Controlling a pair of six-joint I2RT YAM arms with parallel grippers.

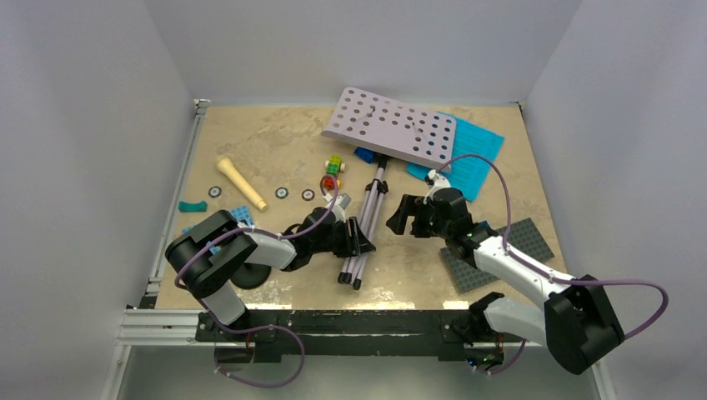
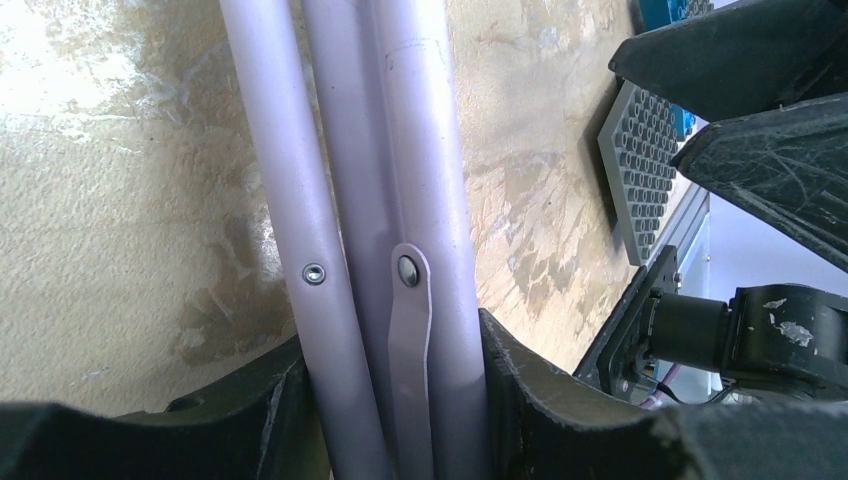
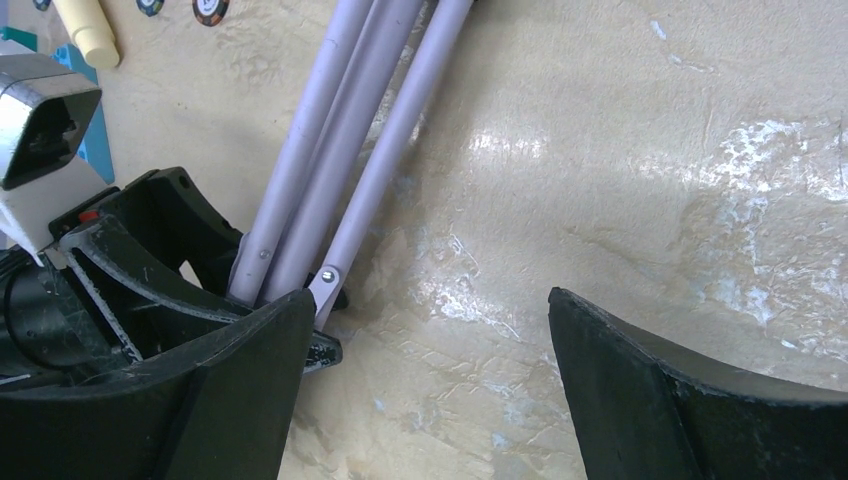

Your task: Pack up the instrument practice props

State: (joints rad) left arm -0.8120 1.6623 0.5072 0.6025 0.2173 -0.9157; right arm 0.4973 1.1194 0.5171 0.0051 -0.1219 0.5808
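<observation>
Lavender music stand (image 1: 392,127) lying on tabletop (image 1: 275,142), tripod legs (image 2: 380,200) folded together | my left claw (image 1: 360,237) clenched round those legs, likely to hold them bundled for packing | my right claw (image 3: 430,380) released, empty, just right of the legs, poised to assist

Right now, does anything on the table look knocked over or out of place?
Yes. The music stand lies flat on the table instead of standing upright, its tripod legs folded together and clamped in the left gripper. The teal pages sit skewed, partly under its lavender perforated desk at the far right.
</observation>
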